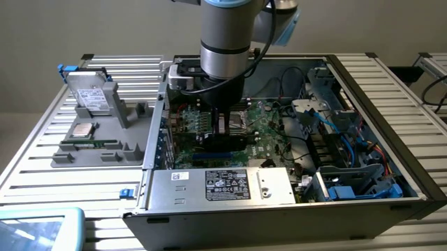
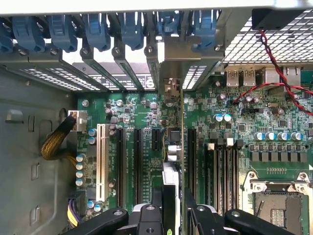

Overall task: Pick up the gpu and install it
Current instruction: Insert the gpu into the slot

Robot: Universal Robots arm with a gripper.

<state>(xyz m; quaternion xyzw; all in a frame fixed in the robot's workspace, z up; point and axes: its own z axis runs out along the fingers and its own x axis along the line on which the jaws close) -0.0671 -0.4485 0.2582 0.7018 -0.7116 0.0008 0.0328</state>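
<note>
at the exterior view's left, leaves the parts tray (image 1: 133, 117) well apart. clamps the gpu (image 1: 227, 140) edge-on in the gripper (image 2: 172, 205), low over the motherboard (image 1: 269, 128) slots. may jam or bend it if tilted or off the slot line. hides the contact edge; cannot tell whether seated. toward the exterior view's right, loses the cables (image 1: 361, 137) in clutter.

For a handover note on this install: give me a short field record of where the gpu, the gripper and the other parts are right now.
gpu: upright on edge inside the case, over the expansion slots of the motherboard
gripper: shut on gpu
seated: cannot tell
tray: at the exterior view's left, holds drive and memory stick
</note>
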